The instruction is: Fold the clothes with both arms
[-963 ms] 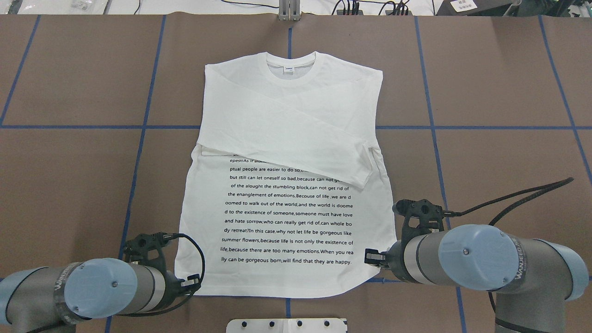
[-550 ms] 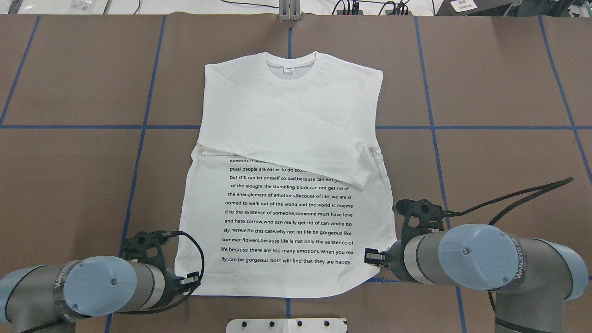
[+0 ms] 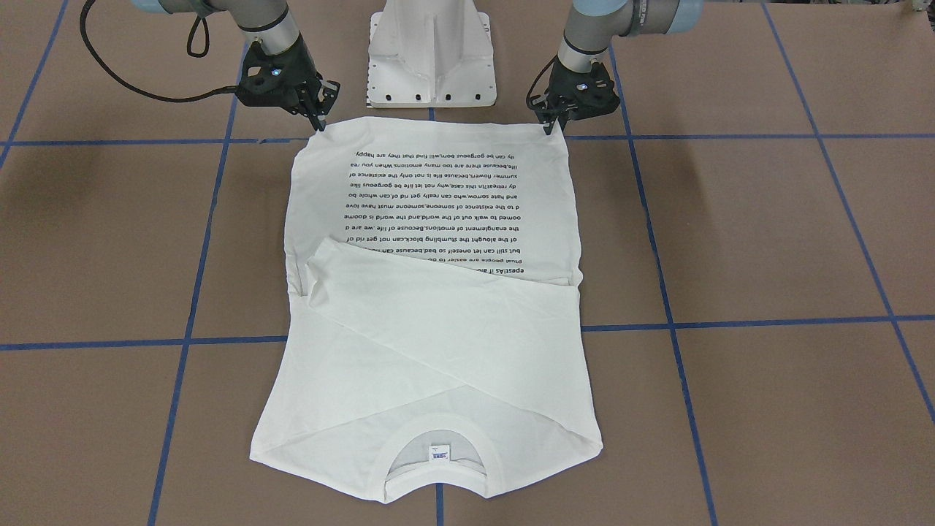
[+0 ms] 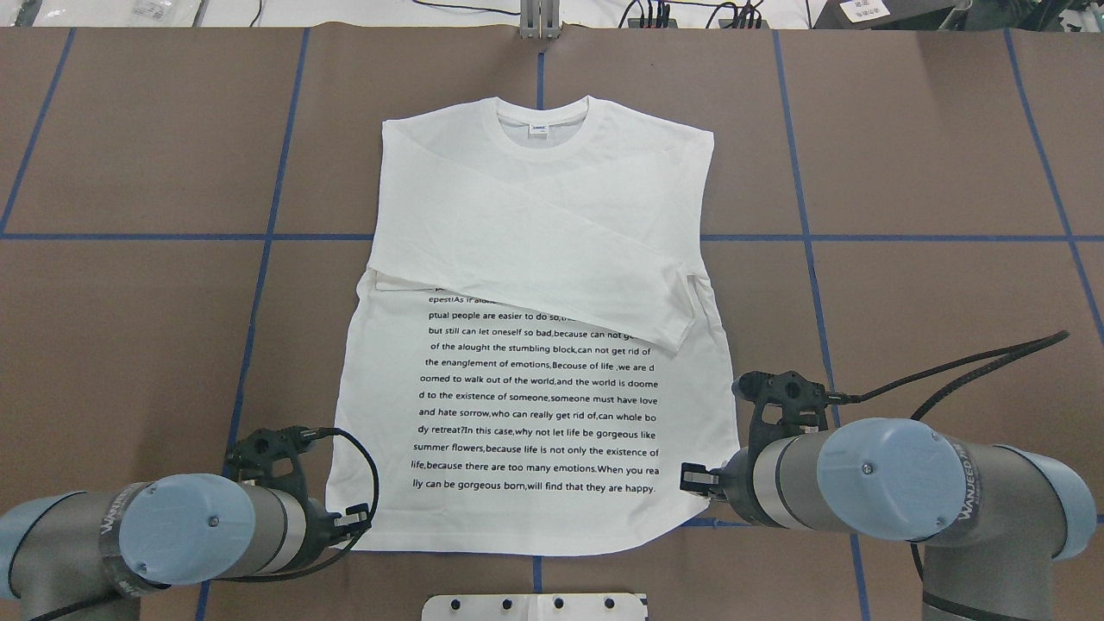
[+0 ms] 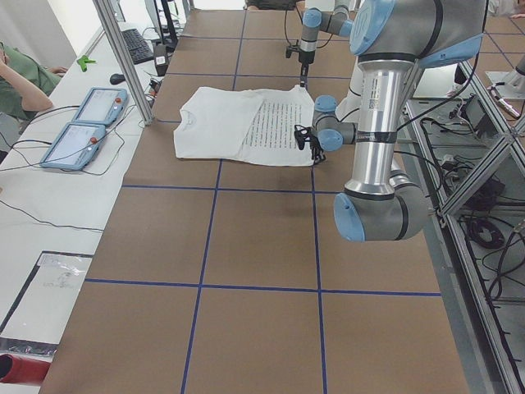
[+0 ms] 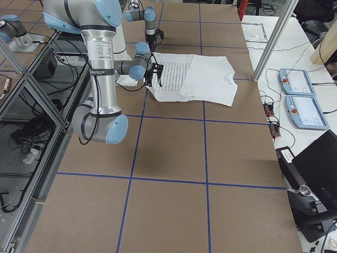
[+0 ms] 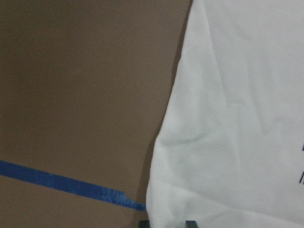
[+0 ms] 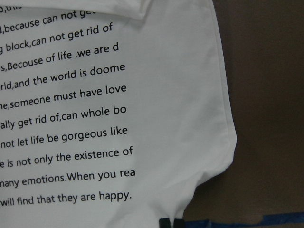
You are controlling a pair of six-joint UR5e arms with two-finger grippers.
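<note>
Jaws on right arm (image 4: 888,479) pinch T-shirt (image 4: 535,362) hem corner; on left arm (image 4: 185,539) apart, both low.

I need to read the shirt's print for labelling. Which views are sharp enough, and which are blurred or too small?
Right wrist view: sharp, the print on the shirt reads easily. Overhead view: legible. Left wrist view: soft and dim, barely any print in frame. Both side views: lines too small to read.

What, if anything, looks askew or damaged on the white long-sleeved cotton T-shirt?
No damage shows. The white cotton T-shirt lies flat; only its uppermost folded sleeve runs slanted, covering the top black text lines.
</note>
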